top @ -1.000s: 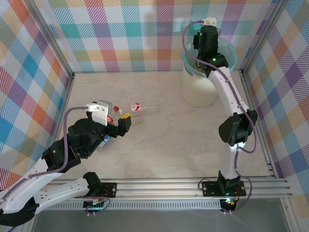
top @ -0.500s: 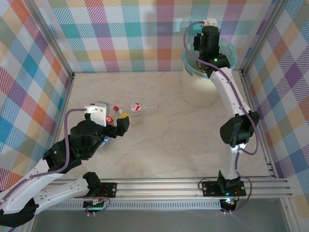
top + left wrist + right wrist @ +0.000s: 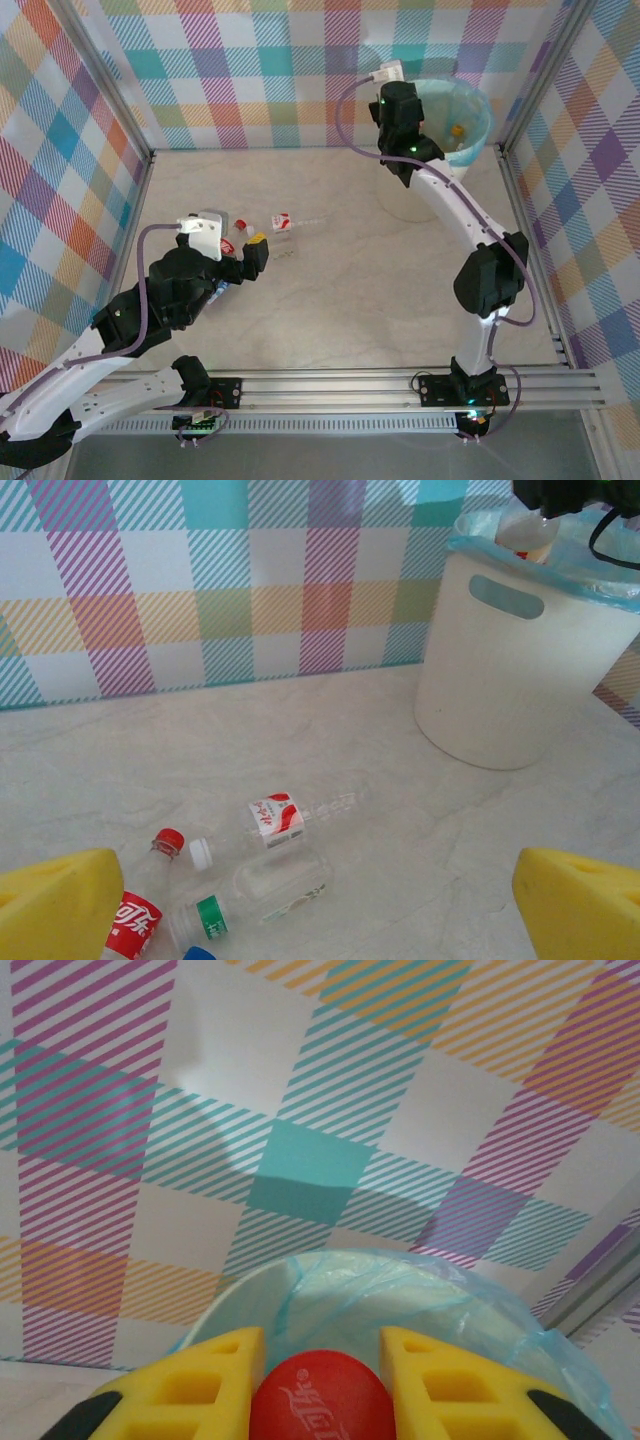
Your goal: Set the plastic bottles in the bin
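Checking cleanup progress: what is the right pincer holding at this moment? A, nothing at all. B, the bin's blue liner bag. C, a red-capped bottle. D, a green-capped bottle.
C: the right wrist view shows a red-capped bottle pinched in the right pincer, with the bin just beyond it.

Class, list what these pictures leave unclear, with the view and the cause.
Right wrist view: the held bottle in the right gripper, cut below its red cap by the bottom edge.
Top view: contents of the bin; the right arm covers part, an orange item is too small.
Left wrist view: a blue-capped bottle, cut by the bottom edge.
Top view: how many table bottles; the left arm overlaps them.
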You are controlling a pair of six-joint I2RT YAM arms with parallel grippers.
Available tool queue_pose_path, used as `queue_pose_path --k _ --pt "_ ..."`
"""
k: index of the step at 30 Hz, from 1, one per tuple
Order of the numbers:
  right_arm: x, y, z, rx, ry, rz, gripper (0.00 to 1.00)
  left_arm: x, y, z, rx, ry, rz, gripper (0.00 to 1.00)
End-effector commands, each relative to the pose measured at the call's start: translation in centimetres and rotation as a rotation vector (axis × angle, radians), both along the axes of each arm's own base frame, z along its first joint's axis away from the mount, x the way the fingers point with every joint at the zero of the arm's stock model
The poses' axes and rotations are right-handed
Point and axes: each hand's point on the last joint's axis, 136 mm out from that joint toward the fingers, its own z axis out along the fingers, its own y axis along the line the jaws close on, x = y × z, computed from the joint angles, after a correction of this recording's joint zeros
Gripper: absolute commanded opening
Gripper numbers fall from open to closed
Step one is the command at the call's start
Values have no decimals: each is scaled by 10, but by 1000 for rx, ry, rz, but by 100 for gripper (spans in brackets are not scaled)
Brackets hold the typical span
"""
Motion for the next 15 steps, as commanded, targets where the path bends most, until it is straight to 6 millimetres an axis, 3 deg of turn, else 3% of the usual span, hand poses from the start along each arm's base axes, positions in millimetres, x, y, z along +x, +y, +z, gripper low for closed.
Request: queue_pose_path --k 1,7,13,15 --pt "-5 -39 -29 -98 110 -129 0 5 5 0 -1 -14 38 100" --pt "-11 -66 -45 -10 213 -194 0 7 2 -1 2 -7 32 100" --pt "-19 -92 -76 53 322 -245 0 8 1 -4 3 2 34 100" --pt "-24 -94 -72 57 311 -245 0 8 1 -4 4 4 36 100"
